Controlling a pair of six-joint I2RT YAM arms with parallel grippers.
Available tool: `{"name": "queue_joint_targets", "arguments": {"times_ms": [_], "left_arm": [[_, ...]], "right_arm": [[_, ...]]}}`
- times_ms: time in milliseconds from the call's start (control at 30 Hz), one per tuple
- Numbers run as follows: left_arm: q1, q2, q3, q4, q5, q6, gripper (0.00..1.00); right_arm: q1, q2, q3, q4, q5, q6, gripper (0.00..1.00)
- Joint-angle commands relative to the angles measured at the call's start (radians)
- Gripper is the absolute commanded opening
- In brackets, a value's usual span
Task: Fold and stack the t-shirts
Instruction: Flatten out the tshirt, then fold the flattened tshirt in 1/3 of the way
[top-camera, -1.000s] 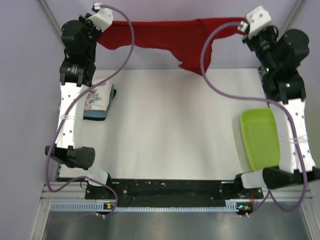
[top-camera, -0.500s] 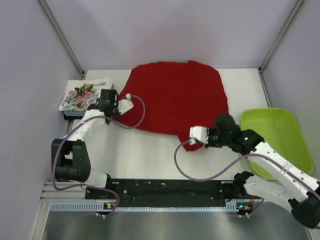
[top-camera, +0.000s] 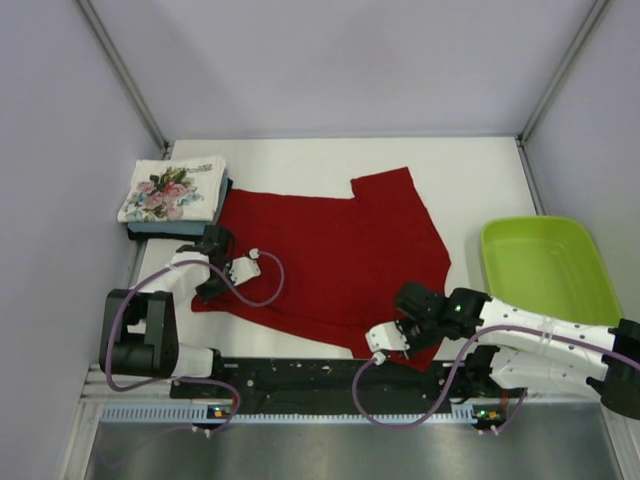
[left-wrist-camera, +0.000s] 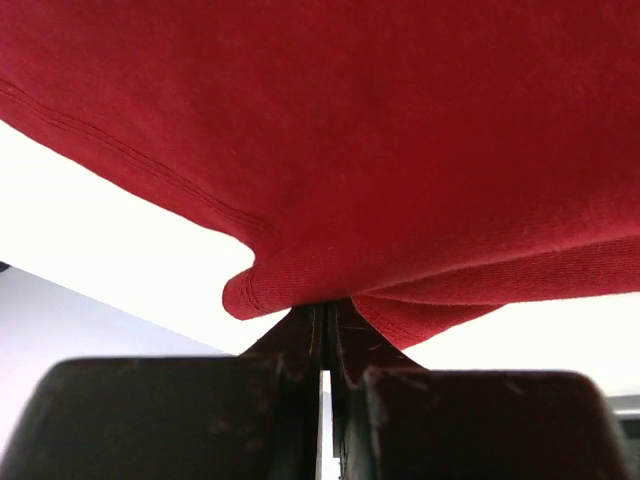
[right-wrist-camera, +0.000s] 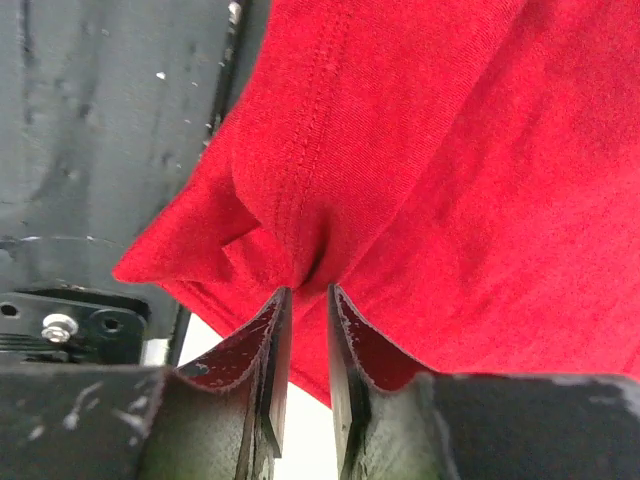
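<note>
A deep red t-shirt (top-camera: 340, 250) lies spread across the middle of the table, one sleeve pointing to the far side. My left gripper (top-camera: 207, 290) is at the shirt's near left corner. In the left wrist view this gripper (left-wrist-camera: 328, 310) is shut on the hemmed edge of the red cloth (left-wrist-camera: 350, 150). My right gripper (top-camera: 408, 338) is at the near right corner. In the right wrist view it (right-wrist-camera: 305, 290) stands slightly open, and a bunched fold of red cloth (right-wrist-camera: 450, 150) sits at its tips. A white floral t-shirt (top-camera: 175, 190) tops a folded stack at the far left.
A lime-green tray (top-camera: 550, 270) sits at the right edge of the table. The black base rail (top-camera: 330, 375) runs along the near edge, just under the shirt's near corner. Light blue and dark folded cloth (top-camera: 170, 228) show beneath the floral shirt.
The shirt went from hanging high at the back to lying on the table, then was drawn toward the near edge. The right jaws have parted slightly; the left stays shut.
</note>
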Motion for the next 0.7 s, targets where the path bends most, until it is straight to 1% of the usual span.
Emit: {"name": "queue_joint_targets", "arguments": {"times_ms": [0, 67, 100, 167, 300, 400, 500, 567, 667], "left_arm": [[0.012, -0.030, 0.045, -0.114, 0.037, -0.023, 0.00], [0.012, -0.034, 0.060, -0.142, 0.060, -0.040, 0.00], [0.012, -0.039, 0.059, -0.145, 0.065, -0.044, 0.00], [0.012, -0.043, 0.056, -0.146, 0.068, -0.050, 0.00], [0.012, -0.050, 0.054, -0.163, 0.069, -0.063, 0.00], [0.012, -0.062, 0.056, -0.172, 0.075, -0.073, 0.00], [0.012, -0.079, 0.050, -0.175, 0.092, -0.081, 0.00], [0.012, -0.089, 0.048, -0.175, 0.101, -0.087, 0.00], [0.012, -0.094, 0.056, -0.185, 0.106, -0.096, 0.00]], "right_arm": [[0.034, -0.008, 0.004, -0.001, -0.101, 0.054, 0.19], [0.034, -0.017, -0.002, 0.038, -0.115, 0.085, 0.17], [0.034, -0.013, -0.004, 0.042, -0.112, 0.093, 0.19], [0.032, -0.010, -0.001, 0.056, -0.105, 0.109, 0.24], [0.032, -0.008, 0.036, 0.087, -0.108, 0.227, 0.36], [0.032, -0.008, 0.044, 0.113, -0.060, 0.295, 0.39], [0.032, 0.003, 0.051, 0.182, -0.045, 0.375, 0.45], [0.044, 0.039, 0.067, 0.216, -0.062, 0.408, 0.51], [0.074, 0.069, 0.061, 0.245, -0.057, 0.415, 0.63]]}}
